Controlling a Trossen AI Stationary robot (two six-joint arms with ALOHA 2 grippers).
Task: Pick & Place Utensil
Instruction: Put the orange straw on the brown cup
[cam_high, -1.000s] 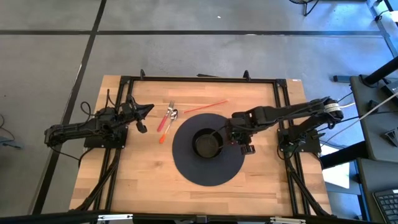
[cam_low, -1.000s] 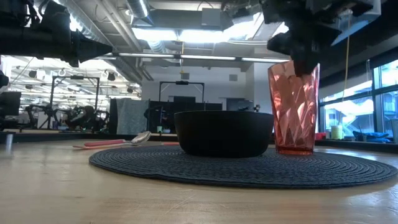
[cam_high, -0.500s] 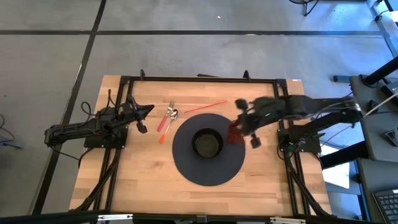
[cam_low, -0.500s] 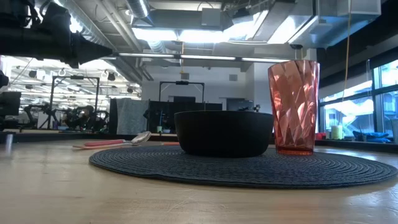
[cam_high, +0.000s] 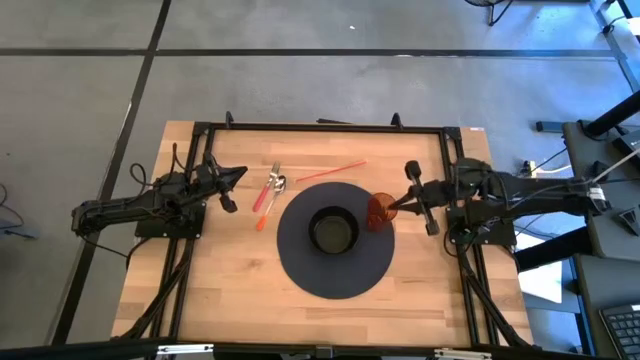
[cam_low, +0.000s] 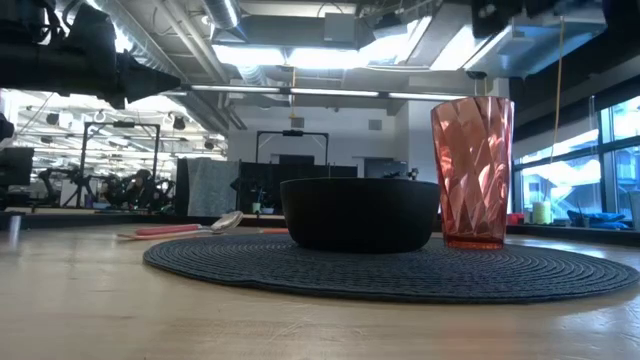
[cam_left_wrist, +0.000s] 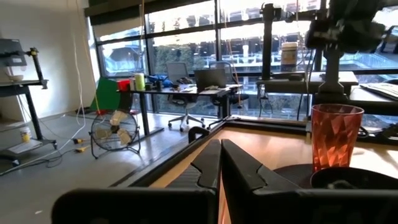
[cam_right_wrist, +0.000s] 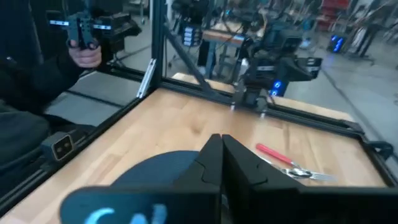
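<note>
The left claw (cam_high: 232, 187) and the right claw (cam_high: 404, 195), both with fingers pressed together, hover at opposite table sides.

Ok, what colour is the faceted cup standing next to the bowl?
Translucent red-pink. The cup shows best in the low view, standing on the dark mat.

Blue letters, partly cut off, are visible on the gripper at the bottom of the right wrist view.

We see a faceted translucent red cup (cam_low: 472, 170), black bowl (cam_low: 360, 213), dark grey ribbed round mat (cam_high: 300, 262), light wood-grain bench (cam_high: 230, 290), red-handled silver fork (cam_high: 267, 186) and spoon (cam_high: 272, 198), red straw (cam_high: 331, 171).
</note>
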